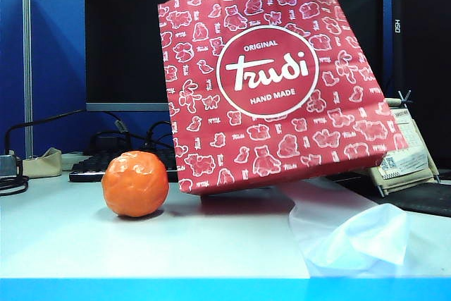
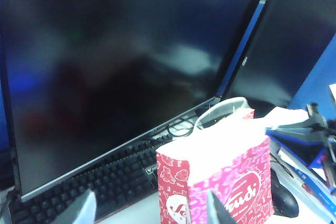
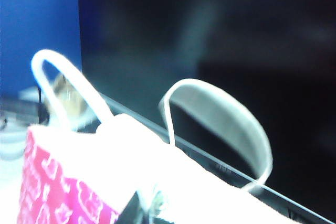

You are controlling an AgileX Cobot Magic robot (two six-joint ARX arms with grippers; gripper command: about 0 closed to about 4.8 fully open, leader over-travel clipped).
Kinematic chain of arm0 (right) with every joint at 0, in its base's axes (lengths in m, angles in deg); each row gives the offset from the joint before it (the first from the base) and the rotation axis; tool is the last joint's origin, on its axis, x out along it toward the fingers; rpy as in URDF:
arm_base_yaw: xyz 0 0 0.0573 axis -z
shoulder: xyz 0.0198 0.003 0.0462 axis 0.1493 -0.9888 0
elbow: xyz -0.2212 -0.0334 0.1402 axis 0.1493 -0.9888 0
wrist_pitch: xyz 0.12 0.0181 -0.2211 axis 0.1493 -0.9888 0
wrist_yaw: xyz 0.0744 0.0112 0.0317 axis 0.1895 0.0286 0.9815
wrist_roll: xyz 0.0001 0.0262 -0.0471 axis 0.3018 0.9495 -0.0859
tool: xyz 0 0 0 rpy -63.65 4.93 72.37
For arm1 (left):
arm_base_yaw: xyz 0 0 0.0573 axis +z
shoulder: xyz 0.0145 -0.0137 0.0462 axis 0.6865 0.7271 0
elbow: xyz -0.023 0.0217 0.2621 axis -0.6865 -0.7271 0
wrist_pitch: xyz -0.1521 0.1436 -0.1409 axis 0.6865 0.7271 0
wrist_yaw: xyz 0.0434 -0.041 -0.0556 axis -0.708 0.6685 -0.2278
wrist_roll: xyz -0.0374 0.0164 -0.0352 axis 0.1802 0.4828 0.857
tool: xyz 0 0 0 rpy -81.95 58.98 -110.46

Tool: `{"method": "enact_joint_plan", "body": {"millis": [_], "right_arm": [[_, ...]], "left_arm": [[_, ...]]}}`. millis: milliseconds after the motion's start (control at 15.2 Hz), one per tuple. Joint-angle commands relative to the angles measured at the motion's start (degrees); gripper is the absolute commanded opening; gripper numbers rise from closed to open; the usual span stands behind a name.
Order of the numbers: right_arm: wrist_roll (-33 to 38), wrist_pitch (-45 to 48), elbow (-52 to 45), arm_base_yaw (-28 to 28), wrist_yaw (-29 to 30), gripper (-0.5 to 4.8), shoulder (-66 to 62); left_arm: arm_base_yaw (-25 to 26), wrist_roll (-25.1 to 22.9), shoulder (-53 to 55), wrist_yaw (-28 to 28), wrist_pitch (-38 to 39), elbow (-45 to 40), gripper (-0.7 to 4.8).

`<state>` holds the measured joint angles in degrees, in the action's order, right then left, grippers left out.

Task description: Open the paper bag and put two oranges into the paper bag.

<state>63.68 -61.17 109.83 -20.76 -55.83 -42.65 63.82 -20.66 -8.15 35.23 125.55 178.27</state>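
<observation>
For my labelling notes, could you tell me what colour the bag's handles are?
White, clearest in the right wrist view on the paper bag's handles.

Left claw (image 2: 149, 208) apart; right claw (image 3: 144, 211) closed.

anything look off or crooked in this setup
Yes: the paper bag is tilted, its bottom edge lifted off the table on the right side of the exterior view rather than standing flat. The right gripper is shut at its top rim. Only one orange is visible, beside the bag. The left gripper hangs open, empty.
</observation>
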Motion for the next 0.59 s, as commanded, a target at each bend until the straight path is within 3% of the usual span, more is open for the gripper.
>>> {"method": "enact_joint_plan", "body": {"millis": [66, 330, 594], "right_arm": [[0.2, 7.6, -5.0, 0.0, -1.2, -0.06, 1.1], [0.7, 9.0, -9.9, 0.0, -3.8, -0.06, 1.9], [0.7, 9.1, -16.9, 0.0, -5.1, -0.06, 7.0]], "left_arm": [[0.0, -0.6, -0.2, 0.0, 0.2, 0.2, 2.77], [0.0, -0.9, -0.2, 0.0, 2.9, 0.2, 2.77], [0.0, -4.7, -0.2, 0.1, 8.8, -4.6, 2.77]]}}
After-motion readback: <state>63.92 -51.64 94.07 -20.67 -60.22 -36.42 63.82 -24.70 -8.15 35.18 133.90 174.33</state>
